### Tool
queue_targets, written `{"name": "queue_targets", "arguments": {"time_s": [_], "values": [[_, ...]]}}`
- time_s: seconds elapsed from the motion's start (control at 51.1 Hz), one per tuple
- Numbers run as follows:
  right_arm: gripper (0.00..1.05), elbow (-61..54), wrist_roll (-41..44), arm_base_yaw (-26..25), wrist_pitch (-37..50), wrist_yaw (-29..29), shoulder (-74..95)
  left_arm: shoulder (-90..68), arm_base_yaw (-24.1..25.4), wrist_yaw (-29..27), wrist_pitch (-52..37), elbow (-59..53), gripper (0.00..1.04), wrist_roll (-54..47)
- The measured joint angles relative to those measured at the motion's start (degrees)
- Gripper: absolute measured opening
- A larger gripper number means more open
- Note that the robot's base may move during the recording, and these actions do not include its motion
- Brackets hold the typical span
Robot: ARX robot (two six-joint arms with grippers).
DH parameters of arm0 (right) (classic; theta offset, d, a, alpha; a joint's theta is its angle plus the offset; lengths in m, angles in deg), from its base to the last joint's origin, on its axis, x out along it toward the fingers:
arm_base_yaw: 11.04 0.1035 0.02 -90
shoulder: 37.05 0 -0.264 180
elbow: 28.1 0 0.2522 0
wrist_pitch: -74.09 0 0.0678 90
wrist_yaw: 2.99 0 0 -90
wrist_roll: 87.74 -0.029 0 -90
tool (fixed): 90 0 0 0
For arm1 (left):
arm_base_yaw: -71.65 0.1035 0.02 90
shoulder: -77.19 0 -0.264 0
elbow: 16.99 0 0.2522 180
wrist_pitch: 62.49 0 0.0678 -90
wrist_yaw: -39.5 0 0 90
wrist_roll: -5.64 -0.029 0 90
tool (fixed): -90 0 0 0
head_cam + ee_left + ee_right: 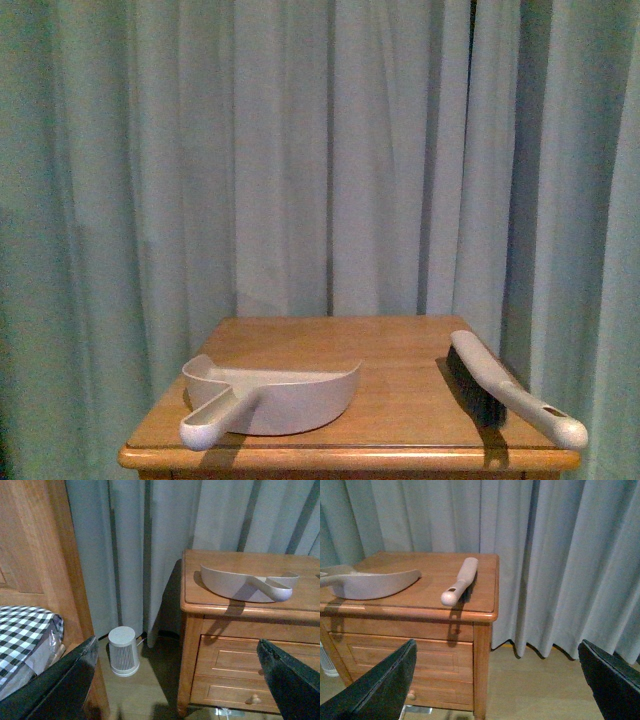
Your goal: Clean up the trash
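While no trash is seen in any view, the opening step is judged in hand: dustpan (270, 395) and brush (500, 385) are laid apart on the nightstand (400, 345). Left gripper (176, 645) and right gripper (497, 644) are held spread wide, empty; handles are to be grasped next.

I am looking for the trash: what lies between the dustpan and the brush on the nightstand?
Nothing: the front view shows only bare wooden tabletop between the dustpan and the brush.
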Motion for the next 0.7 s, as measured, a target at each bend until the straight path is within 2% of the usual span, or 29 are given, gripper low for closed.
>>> {"name": "queue_targets", "arguments": {"time_s": [0.039, 0.059, 0.117, 0.215, 0.293, 0.45, 0.587, 0.704], "values": [[0.97, 0.0, 0.0, 0.0, 0.0, 0.0, 0.0, -0.5, 0.4, 1.4, 0.9, 0.2, 0.97, 0.9], [0.97, 0.0, 0.0, 0.0, 0.0, 0.0, 0.0, -1.9, 1.4, 5.3, 4.4, 1.5, 0.97, 2.8], [0.97, 0.0, 0.0, 0.0, 0.0, 0.0, 0.0, -6.3, 2.3, 8.8, 8.9, 3.3, 0.97, 5.5], [0.97, 0.0, 0.0, 0.0, 0.0, 0.0, 0.0, -15.2, 1.8, 9.2, 7.5, 5.5, 0.97, 7.5], [0.97, 0.0, 0.0, 0.0, 0.0, 0.0, 0.0, -24.4, 0.5, 7.3, 5.0, 10.8, 0.97, 6.7], [0.97, 0.0, 0.0, 0.0, 0.0, 0.0, 0.0, -43.7, -5.0, 3.1, 6.5, 26.2, 0.97, 1.6], [0.97, 0.0, 0.0, 0.0, 0.0, 0.0, 0.0, -61.2, -13.7, -4.2, 11.9, 46.1, 0.97, -4.4], [0.97, 0.0, 0.0, 0.0, 0.0, 0.0, 0.0, -70.1, -17.7, -8.4, 13.9, 55.8, 0.97, -5.9]]}}
